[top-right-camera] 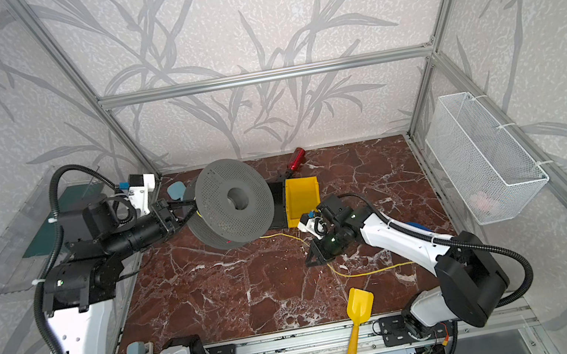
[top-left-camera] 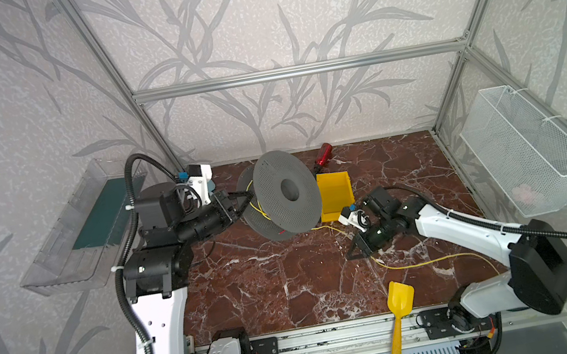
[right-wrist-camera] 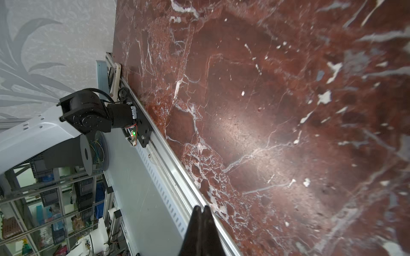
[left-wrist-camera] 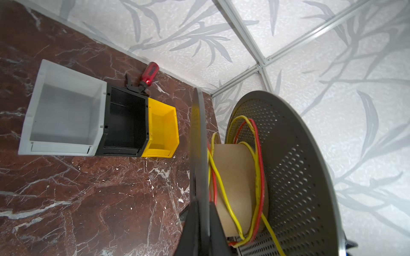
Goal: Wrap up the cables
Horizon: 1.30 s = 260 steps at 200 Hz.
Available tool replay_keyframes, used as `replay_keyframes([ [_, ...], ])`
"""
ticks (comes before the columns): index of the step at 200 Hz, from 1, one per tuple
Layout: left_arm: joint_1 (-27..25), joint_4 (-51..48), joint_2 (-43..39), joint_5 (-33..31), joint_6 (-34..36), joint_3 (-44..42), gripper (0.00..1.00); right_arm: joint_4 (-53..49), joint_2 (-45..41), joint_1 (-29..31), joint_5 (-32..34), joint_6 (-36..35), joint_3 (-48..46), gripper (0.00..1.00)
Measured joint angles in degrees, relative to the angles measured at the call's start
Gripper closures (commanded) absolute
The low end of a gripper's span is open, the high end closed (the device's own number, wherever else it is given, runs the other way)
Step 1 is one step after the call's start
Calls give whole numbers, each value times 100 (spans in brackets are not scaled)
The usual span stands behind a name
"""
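Loosely, the yellow cable (top-left-camera: 425, 262) is looping around the cardboard core of the grey spool (top-left-camera: 271, 184), and its free length is trailing from the spool down across the marble tabletop (top-left-camera: 272, 285), passing under the right gripper (top-left-camera: 350, 255) and running on beyond it. That gripper is sitting low, near the spool, with its fingers (right-wrist-camera: 195, 223) pressed fully together; no cable is showing between them in the wrist view, so whether it is pinching the cable cannot be told. The left gripper (left-wrist-camera: 203, 204) is clamping tight on the rim of one spool flange, with the spool held up clear of the table.
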Motion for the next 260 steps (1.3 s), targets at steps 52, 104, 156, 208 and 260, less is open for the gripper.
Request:
replay_keyframes([
  [52,7,-516,-850,267,1161,-879,100,-1084,1067,-813,-63,-597,1672,100],
  [104,-916,-1099,-1014,-448,1862,-1687,100,-1891,1941,-824,-61,-625,3491,100],
  [156,-3010,-1244,-92,-2483,1950,-1657,100,-2656,2516,-671,-328,-498,5193,100],
  [208,-4054,-1228,1412,-4542,1331,-1196,100,-2804,2745,63,-874,-59,6647,100],
  [260,-4111,-669,1517,-5536,85,-1080,100,-1307,1827,831,-1309,791,4975,100],
])
